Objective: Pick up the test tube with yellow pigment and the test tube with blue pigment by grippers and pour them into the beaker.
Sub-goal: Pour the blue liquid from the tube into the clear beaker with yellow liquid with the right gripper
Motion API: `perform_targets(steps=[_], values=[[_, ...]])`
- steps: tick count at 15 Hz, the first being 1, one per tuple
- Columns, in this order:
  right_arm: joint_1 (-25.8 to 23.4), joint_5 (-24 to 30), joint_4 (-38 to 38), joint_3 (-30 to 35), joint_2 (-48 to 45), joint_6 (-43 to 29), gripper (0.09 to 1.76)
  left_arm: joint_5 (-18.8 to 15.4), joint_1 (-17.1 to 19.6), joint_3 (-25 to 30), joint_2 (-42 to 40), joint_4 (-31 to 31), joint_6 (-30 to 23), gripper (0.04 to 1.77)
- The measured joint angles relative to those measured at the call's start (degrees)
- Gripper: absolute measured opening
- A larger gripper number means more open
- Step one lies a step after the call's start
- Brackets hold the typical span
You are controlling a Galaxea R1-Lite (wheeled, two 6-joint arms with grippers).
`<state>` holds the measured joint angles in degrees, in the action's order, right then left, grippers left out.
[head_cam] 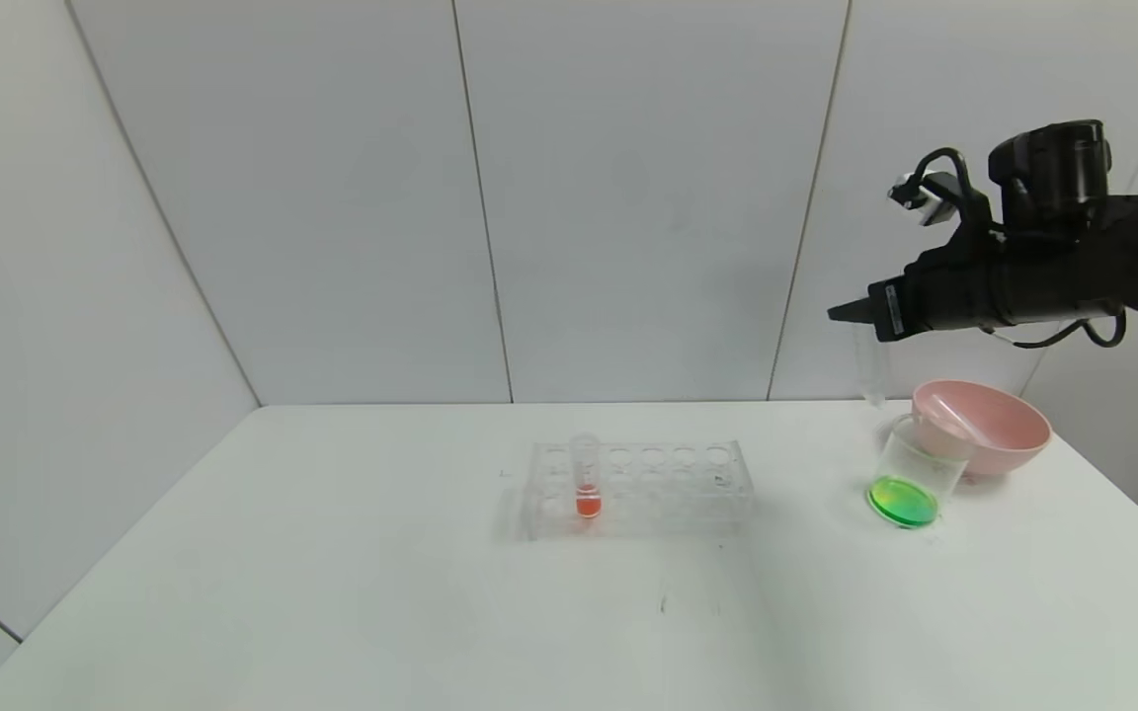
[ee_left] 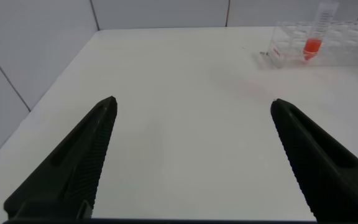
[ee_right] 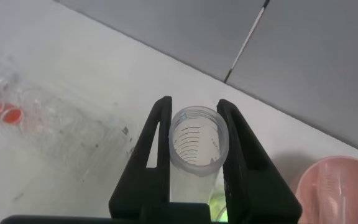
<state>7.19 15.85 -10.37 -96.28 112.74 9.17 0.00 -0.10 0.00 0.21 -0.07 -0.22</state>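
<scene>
Above the beaker (head_cam: pixel 910 472), right claw (ee_right: pixel 194 134) clamping empty tube (ee_right: pixel 195 146)

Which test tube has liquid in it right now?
The tube standing in the rack, holding orange-red liquid. The rack is otherwise bare. The tube gripped by the right tool is empty, and the one lying in the pink bowl looks empty too.

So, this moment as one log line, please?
right end effector: shut on empty clear test tube above clear glass beaker | beaker: green liquid | left end effector: open, idle

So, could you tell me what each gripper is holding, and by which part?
The right gripper clamps an empty clear test tube just below its open rim, above the beaker. The left gripper holds nothing.
</scene>
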Motion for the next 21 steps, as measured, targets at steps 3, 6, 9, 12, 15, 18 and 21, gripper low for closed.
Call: perform_targets(steps=[3, 6, 9, 12, 15, 18, 21], values=[[1.1, -2.6, 15.2, 13.3, -4.3, -4.0, 0.54, 0.0, 0.0, 0.0, 0.0, 0.0, 0.0, 1.76], [0.8, -3.8, 29.3, 26.6, -8.7, -4.9, 0.54, 0.0, 0.0, 0.0, 0.0, 0.0, 0.0, 1.76], [-0.5, -4.1, 44.3, 37.3, -11.5, -5.3, 0.54, 0.0, 0.0, 0.0, 0.0, 0.0, 0.0, 1.76], [-2.9, -4.1, 50.2, 43.6, -13.1, -5.4, 0.54, 0.0, 0.0, 0.0, 0.0, 0.0, 0.0, 1.76], [-6.4, -3.9, 50.4, 44.8, -13.5, -5.9, 0.54, 0.0, 0.0, 0.0, 0.0, 0.0, 0.0, 1.76], [-10.0, -3.8, 50.8, 43.0, -12.1, -8.6, 0.54, 0.0, 0.0, 0.0, 0.0, 0.0, 0.0, 1.76], [-13.3, -4.1, 50.8, 39.4, -8.9, -9.5, 0.54, 0.0, 0.0, 0.0, 0.0, 0.0, 0.0, 1.76]])
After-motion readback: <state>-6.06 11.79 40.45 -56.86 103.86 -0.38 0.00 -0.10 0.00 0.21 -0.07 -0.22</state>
